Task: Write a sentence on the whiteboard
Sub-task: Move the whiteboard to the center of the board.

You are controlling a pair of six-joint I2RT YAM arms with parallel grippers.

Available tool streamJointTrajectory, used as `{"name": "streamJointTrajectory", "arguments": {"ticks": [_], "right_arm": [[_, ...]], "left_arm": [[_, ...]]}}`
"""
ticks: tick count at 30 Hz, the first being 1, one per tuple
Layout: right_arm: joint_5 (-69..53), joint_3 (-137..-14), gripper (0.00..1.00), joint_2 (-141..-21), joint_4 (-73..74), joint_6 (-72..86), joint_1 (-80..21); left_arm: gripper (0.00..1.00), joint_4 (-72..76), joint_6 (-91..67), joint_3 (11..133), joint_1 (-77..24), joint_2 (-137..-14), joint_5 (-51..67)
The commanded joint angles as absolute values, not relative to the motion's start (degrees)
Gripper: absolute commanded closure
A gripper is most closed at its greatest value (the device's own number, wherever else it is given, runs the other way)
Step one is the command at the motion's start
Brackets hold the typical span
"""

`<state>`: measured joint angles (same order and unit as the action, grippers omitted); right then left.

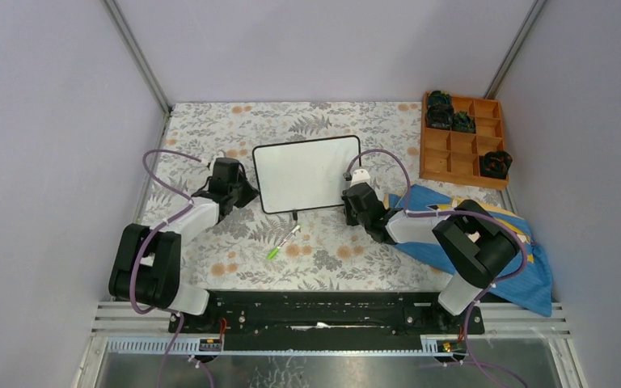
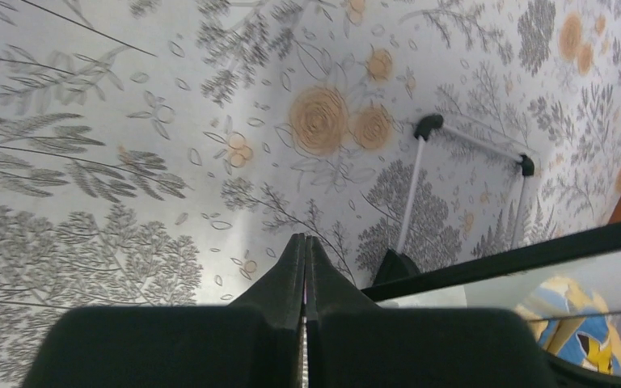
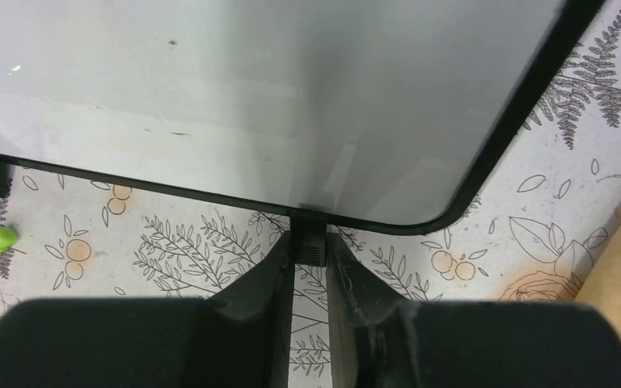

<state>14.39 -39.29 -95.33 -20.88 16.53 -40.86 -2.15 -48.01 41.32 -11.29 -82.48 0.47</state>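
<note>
On the counter there is one whiteboard, one pen, one blue cloth and one wooden tray. The tray has at least three dark objects. There are two claws: the left claw and the right claw.

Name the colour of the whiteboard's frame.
Black; the whiteboard frame shows best in the right wrist view.

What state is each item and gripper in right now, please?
whiteboard: blank, no writing.
green marker: lying on the table, unheld.
left gripper: shut, empty.
right gripper: shut on the whiteboard's foot.
wooden compartment tray: some compartments hold dark items.
</note>
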Motion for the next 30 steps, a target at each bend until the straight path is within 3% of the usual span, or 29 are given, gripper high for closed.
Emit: {"name": "streamJointTrajectory", "arguments": {"ticks": [1,23,30], "right_arm": [[12.0,-41.7,1.0,-96.1,-21.6,17.8,-42.5],[12.9,-41.8,1.0,-95.4,-21.0,17.4,-42.6],[16.2,-45.6,1.0,-99.3,-19.7,18.5,-42.5]], "left_arm": [[1.0,4.4,-47.4,42.4,-14.0,-83.3,5.4],[1.0,-6.1,-47.6,41.6,-11.3,-74.1,-5.9],[0.81,-15.0,-43.0,43.9,-11.2,-62.0,-13.0]]}}
